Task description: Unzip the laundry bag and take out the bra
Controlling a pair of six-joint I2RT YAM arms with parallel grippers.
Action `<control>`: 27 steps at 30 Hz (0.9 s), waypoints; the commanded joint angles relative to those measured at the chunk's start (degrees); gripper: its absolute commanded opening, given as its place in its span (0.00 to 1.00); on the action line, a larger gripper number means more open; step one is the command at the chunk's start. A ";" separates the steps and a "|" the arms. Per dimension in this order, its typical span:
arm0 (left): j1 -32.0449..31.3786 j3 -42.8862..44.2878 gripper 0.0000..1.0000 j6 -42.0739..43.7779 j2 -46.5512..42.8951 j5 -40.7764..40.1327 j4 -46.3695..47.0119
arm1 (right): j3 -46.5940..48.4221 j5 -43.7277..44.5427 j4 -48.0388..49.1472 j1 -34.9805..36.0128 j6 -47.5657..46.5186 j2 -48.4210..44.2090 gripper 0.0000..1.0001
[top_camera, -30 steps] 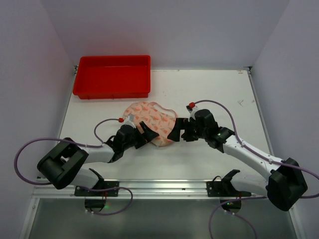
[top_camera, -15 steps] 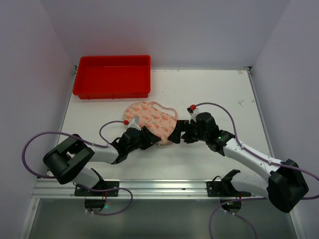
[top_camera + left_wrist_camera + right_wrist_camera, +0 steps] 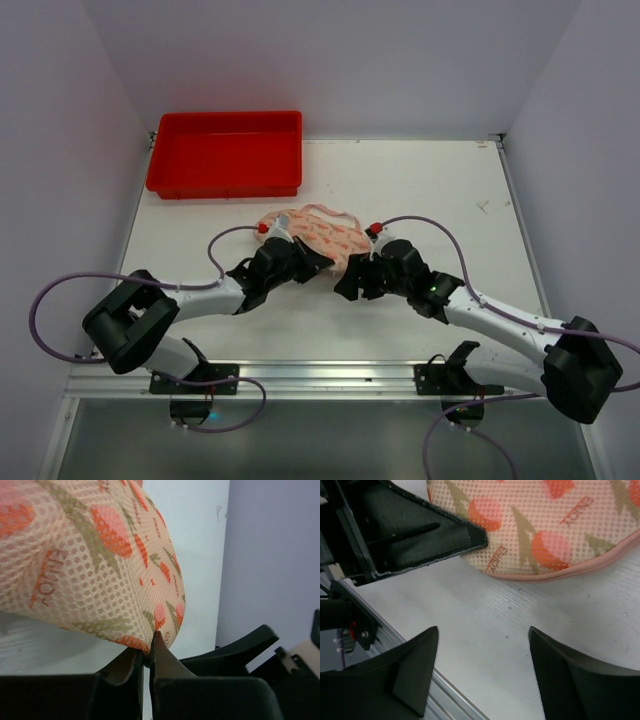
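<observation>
Nearest me are my two arms, one to a side, each ending in one claw. My left claw point(image 3: 148, 652) has its fingers pressed together on the low rim of the laundry bag point(image 3: 100, 595), a small fold of mesh nipped between the tips. My right claw point(image 3: 482, 630) hangs just beside it with its fingers well apart and only bare table point(image 3: 485, 605) between them. It touches nothing.

There is one bag, lying mid-table just past both claws. I can make out no bra inside it, only the mesh's own orange and green print. From my left wrist the bag's near edge curves up off the table where I pinch it.

The metal rail at the table's near edge runs close behind my right claw. To the right of the bag and beyond it the white top lies open as far as the walls.

My own claws cover the bag's near part from above. I cannot make out a zipper or its pull in any view.

Farthest off stands one red tray point(image 3: 225, 152) at the far left corner, just beyond the bag.
</observation>
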 commanded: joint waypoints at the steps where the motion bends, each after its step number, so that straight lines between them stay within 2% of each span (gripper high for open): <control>1: -0.99 5.72 0.00 -3.75 -3.21 -2.56 -6.65 | 1.04 8.18 3.16 2.81 0.31 -1.34 0.66; 4: -1.08 7.57 0.00 -6.12 -3.74 -3.88 -8.60 | 0.34 11.61 7.19 4.21 0.31 -1.78 0.52; 9: -1.08 10.12 0.00 -8.33 -3.31 -4.50 -11.50 | -1.42 19.58 13.34 7.11 -0.74 -1.96 0.42; 15: -1.08 11.96 0.00 -10.08 -3.39 -5.29 -14.40 | -0.98 24.00 17.74 8.61 -3.91 1.72 0.40; 27: -1.17 13.37 0.00 -11.05 -4.01 -6.61 -15.81 | 2.01 31.47 18.01 10.89 -4.09 6.47 0.38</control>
